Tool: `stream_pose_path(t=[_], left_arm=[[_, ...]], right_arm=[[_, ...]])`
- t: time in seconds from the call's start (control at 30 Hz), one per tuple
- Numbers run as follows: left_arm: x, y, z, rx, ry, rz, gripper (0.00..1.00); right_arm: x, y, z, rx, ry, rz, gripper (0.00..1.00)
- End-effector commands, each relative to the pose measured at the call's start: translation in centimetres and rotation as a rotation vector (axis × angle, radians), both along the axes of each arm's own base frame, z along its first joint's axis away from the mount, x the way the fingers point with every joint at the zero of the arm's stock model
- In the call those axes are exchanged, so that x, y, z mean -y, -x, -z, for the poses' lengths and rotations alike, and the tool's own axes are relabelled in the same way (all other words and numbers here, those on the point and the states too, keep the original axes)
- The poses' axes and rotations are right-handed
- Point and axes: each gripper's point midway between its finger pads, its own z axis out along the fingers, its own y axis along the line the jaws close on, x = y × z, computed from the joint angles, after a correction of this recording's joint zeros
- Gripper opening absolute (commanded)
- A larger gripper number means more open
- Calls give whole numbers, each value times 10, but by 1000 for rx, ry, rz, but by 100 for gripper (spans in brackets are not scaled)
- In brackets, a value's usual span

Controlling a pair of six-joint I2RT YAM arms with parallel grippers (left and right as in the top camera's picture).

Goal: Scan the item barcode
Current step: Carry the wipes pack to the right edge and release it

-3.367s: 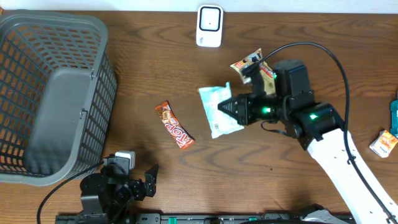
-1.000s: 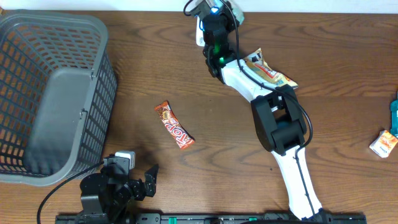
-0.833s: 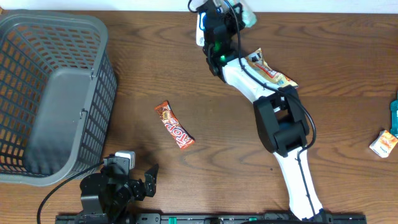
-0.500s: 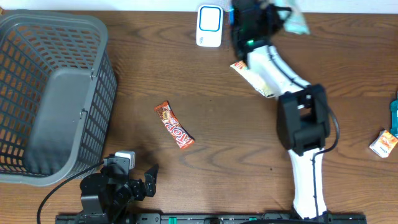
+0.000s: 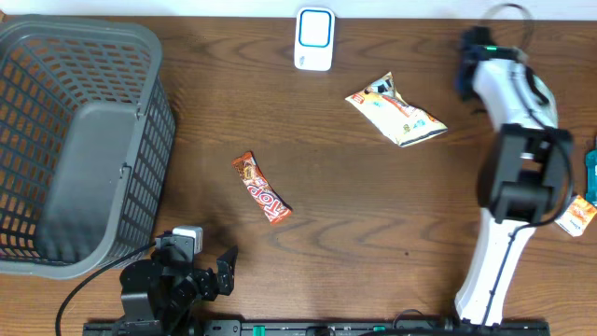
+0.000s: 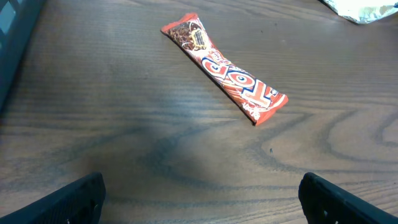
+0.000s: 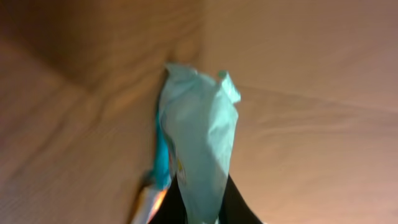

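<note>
Table (image 5: 373,261): dark brown wood grain fills the overhead view. A pale strip (image 5: 187,7) runs along the far edge, too thin to identify.
Basket: the grey plastic basket (image 5: 84,140) sits at far left, its left side cut off by the frame. Only a dark corner of it shows in the left wrist view.
Right arm (image 5: 513,140): white, stretched from the near edge to the far right corner. From above, its wrist partly hides the gripper and what it carries.
Left arm (image 5: 173,285): black, low at the near-left edge and partly cut off.
Left gripper (image 6: 202,202): released, jaws spread wide over bare wood. Only two dark fingertips (image 6: 74,199) show, in the bottom corners of its wrist view.
Snack bag (image 5: 396,110): yellow and white, crumpled, lying flat between scanner and right arm.
Red candy bar (image 5: 262,188): lies diagonally mid-table, ahead of the left gripper.
Scanner: the white scanner (image 5: 313,39) stands at the far edge, well apart from the right arm's wrist.
Item: the pale teal packet (image 7: 199,143) is pinched at its lower end by the right gripper (image 7: 202,208), which is clenched on it. Its crinkled top stands free against blurred wood. The view is too soft to make out any print or barcode.
Edge: an orange packet (image 5: 576,215) lies at the right edge, just beside the right arm.
</note>
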Motion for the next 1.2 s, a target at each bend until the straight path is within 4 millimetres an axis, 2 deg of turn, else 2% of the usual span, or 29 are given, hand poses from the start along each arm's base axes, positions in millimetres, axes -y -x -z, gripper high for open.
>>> stream_pose_path(t=[0.0, 0.13, 0.17, 0.2, 0.27, 0.37, 0.43, 0.53, 0.63, 0.7, 0.73, 0.77, 0.9, 1.0, 1.07, 1.13, 1.17], left_arm=[[-1, 0, 0, 1, -11, 0, 99], [-1, 0, 0, 1, -11, 0, 99], [-1, 0, 0, 1, -11, 0, 99], [-1, 0, 0, 1, -11, 0, 99], [-1, 0, 0, 1, -11, -1, 99], [-1, 0, 0, 1, -11, 0, 99], [-1, 0, 0, 1, -11, -1, 99], [-1, 0, 0, 1, -11, 0, 99], [-1, 0, 0, 1, -11, 0, 99], [-1, 0, 0, 1, -11, 0, 99], [-1, 0, 0, 1, -11, -1, 99], [-1, 0, 0, 1, -11, 0, 99], [-1, 0, 0, 1, -11, 0, 99], [-1, 0, 0, 1, -11, 0, 99], [-1, 0, 0, 1, -11, 0, 99], [-1, 0, 0, 1, -11, 0, 99], [-1, 0, 0, 1, -11, -1, 99]], right_arm=[[38, 38, 28, 267, -252, 288, 1], [62, 71, 50, 274, -419, 425, 1], [67, 81, 54, 268, -455, 460, 7], [70, 87, 57, 273, -490, 489, 16], [73, 94, 63, 291, -553, 526, 48], [69, 94, 64, 339, -646, 552, 78], [63, 89, 57, 379, -699, 547, 99], [53, 76, 37, 448, -741, 507, 99], [38, 60, 6, 524, -769, 435, 99], [20, 47, -20, 581, -801, 366, 99], [4, 39, -37, 616, -835, 316, 99], [-6, 34, -46, 634, -858, 288, 99], [-72, 9, -86, 677, -995, 96, 99], [-121, -12, -95, 674, -1079, -26, 99], [-148, -19, -91, 640, -1116, -75, 99], [-168, -23, -82, 603, -1132, -102, 40], [-180, -25, -74, 580, -1147, -113, 17]])
